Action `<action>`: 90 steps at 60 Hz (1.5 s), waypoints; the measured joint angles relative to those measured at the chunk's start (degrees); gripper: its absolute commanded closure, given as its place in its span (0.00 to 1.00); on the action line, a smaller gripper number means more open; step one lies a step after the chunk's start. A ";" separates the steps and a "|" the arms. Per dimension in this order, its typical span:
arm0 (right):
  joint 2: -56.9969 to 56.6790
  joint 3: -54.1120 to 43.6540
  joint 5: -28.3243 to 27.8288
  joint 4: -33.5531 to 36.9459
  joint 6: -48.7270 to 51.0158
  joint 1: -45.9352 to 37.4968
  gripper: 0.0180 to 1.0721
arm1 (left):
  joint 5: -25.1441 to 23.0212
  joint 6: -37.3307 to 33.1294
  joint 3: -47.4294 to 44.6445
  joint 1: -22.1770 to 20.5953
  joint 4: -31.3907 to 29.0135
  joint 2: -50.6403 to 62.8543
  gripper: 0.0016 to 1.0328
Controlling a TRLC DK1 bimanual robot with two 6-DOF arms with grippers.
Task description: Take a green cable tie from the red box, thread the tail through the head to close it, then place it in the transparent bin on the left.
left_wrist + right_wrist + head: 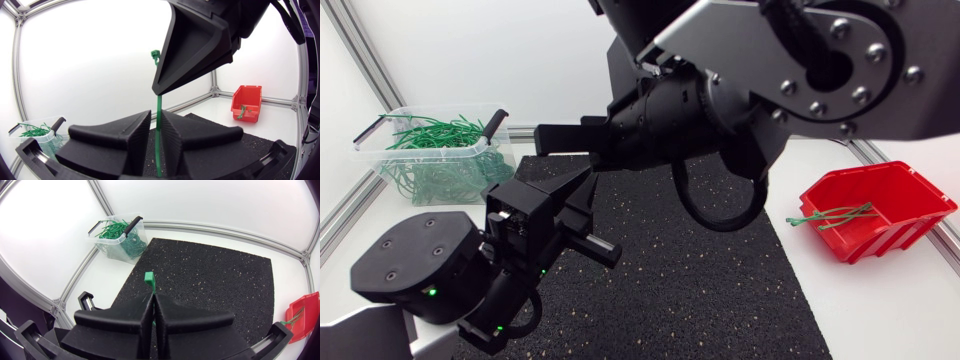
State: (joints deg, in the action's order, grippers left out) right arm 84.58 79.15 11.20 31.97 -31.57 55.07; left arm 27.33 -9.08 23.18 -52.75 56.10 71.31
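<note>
Left gripper [155, 113], right gripper [153, 297]: matte black wedge fingers, ribbed faces. Behind right jaws: black cable loop [720, 222], silver-grey screwed link [900, 105]. Behind left jaws: green LEDs [431, 291].

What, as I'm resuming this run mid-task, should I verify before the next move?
1. Right gripper shut on the green cable tie: ok.
2. Its head poking free beyond the right gripper: ok.
3. Left gripper gripping the tail: cannot tell.
4. Tie closed into a loop: not ok, it runs straight.
5. Transparent bin open on top: ok.
</note>
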 measured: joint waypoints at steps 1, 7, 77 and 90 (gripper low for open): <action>0.07 0.02 0.31 0.15 -0.02 0.04 0.94 | 0.00 0.00 0.00 -0.04 0.00 0.00 0.96; 0.26 0.04 1.01 0.63 -0.20 0.46 0.94 | -0.02 0.00 0.00 -0.48 0.00 0.00 0.96; -4.26 -9.11 -56.59 -14.21 28.65 -26.47 0.22 | -3.04 -1.27 -3.43 0.96 -0.76 -6.88 0.96; -5.35 -8.98 -61.02 -12.22 39.60 -30.18 0.10 | -3.06 -1.27 -3.43 0.96 -0.83 -6.88 0.96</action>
State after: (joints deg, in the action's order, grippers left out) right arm 79.22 70.17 -49.82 19.75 8.03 24.88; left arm 24.27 -10.35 19.75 -51.79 55.27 64.42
